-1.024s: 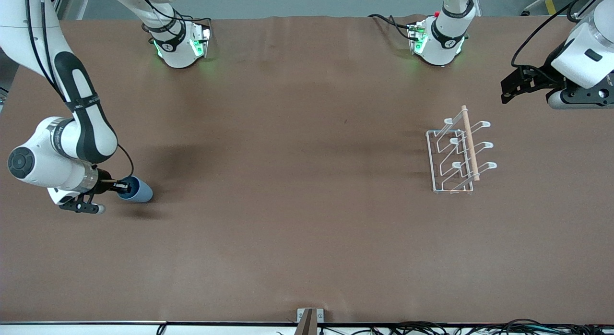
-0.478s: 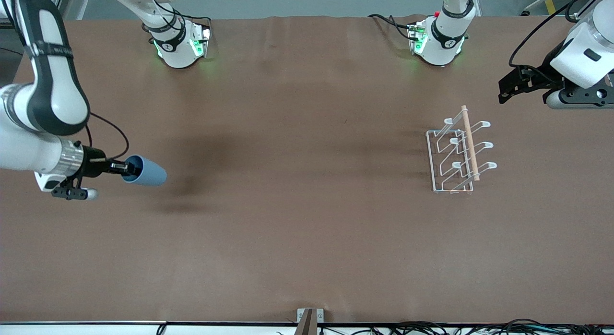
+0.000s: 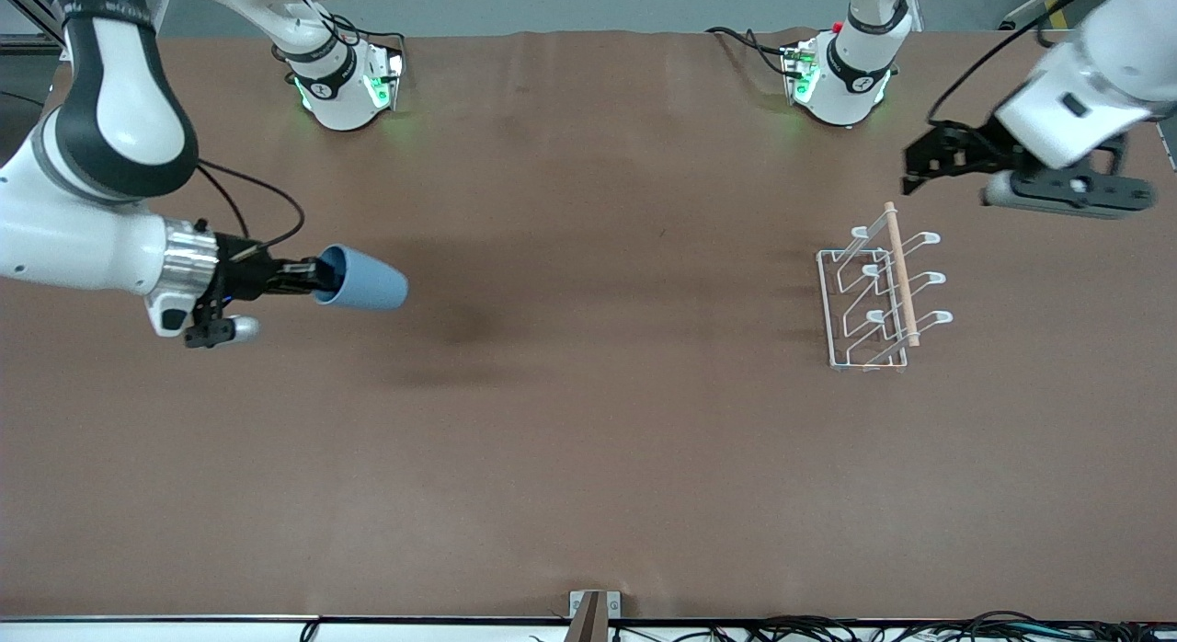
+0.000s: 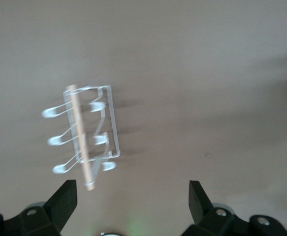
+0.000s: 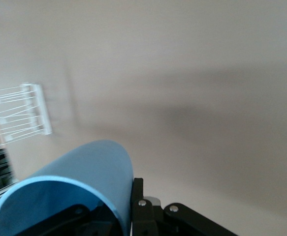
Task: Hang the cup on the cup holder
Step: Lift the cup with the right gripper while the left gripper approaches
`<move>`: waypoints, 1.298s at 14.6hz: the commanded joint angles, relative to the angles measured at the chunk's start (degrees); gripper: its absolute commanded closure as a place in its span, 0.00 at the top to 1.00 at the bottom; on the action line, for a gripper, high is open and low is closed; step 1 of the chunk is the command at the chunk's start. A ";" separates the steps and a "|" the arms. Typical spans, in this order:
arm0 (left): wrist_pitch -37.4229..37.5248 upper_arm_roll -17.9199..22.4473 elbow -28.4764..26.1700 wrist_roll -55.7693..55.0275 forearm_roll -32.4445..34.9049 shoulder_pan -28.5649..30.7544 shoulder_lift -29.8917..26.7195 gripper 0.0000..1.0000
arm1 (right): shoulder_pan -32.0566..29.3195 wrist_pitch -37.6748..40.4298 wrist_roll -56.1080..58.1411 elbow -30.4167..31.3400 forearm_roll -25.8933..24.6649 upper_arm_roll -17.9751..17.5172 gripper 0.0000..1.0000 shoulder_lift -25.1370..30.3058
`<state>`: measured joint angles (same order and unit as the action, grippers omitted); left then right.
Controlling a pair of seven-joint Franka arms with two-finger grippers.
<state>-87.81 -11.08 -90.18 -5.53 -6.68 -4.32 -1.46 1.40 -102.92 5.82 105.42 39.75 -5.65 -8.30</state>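
Item: cup (image 3: 360, 279); light blue, lying sideways in the air, pinched at its rim by your right gripper (image 3: 308, 277), one finger inside the mouth; over the table (image 3: 588, 458) toward the right arm's end.
Item: cup holder (image 3: 878, 292); white wire, wooden rod on top, near the left arm's end, well apart from the cup.
Item: left gripper (image 3: 924, 159); spread wide, empty, over the table beside the holder's rod end.
Advice: carry level; turn the mouth toward a prong before you lower.
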 commanded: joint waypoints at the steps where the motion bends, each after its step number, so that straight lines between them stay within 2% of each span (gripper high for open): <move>1: -2.96 -2.45 2.73 0.17 -1.31 -5.76 2.16 1.00 | 2.63 1.23 1.47 1.20 7.52 0.55 0.01 1.80; 5: -9.90 -6.22 4.14 0.26 -3.08 -13.41 4.35 1.00 | 7.29 1.32 1.21 0.76 12.62 0.55 0.00 1.80; 7: -16.48 -7.89 4.14 1.04 -2.73 -17.19 6.20 1.00 | 9.49 1.50 1.48 0.67 15.26 0.55 0.00 1.62; 10: -20.63 -8.26 4.14 5.25 -2.64 -20.63 7.78 1.00 | 12.30 1.93 1.48 0.23 18.07 0.55 0.01 1.36; 14: -24.51 -8.43 4.14 15.18 -3.08 -22.56 9.54 1.00 | 13.98 5.62 1.56 -1.43 20.11 0.55 0.02 1.01; 19: -27.15 -10.54 4.14 18.10 -5.61 -23.27 11.21 1.00 | 15.21 7.12 1.56 -2.23 20.46 0.46 0.02 0.57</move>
<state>-114.67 -20.74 -87.40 11.30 -10.25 -27.39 8.82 15.48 -96.58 6.59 103.79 58.76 -5.71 -7.56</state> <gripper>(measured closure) 0.000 0.956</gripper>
